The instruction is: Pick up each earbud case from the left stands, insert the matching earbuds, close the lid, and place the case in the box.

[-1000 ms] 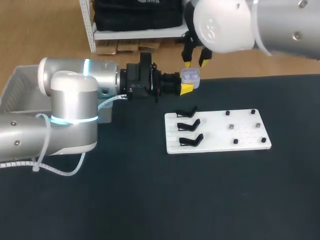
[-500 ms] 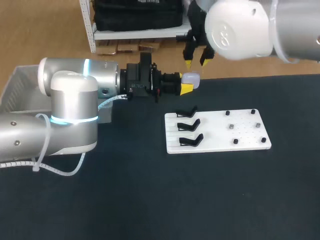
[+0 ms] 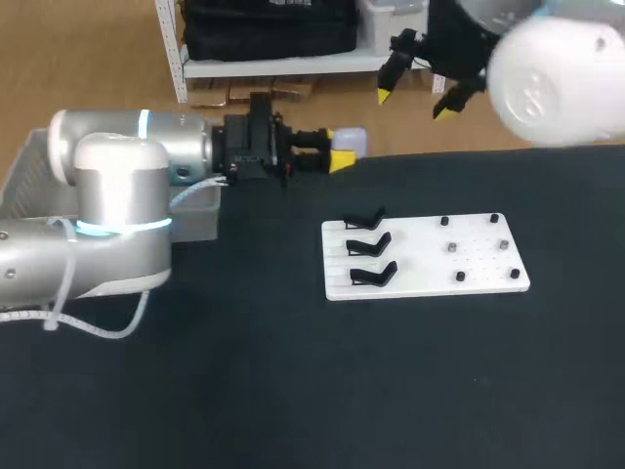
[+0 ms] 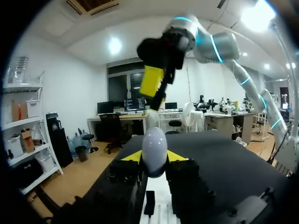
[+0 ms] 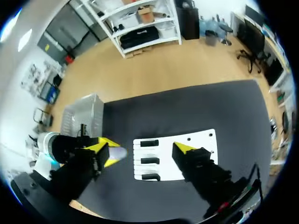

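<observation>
Grip of the left claw [image 3: 342, 149] is narrow, clamped on the pale earbud case [image 3: 354, 140], lid shut, held in the air at the worktop's [image 3: 293, 371] far edge. The right claw [image 3: 415, 104] is spread wide and empty, raised well apart from the case. Three black stands [image 3: 367, 246] line the left end of the white board [image 3: 430, 269]; the grey box [image 3: 27, 166] sits beside the left arm. A second ago the right claw hung just above the case; the left claw has since drawn it toward the box
</observation>
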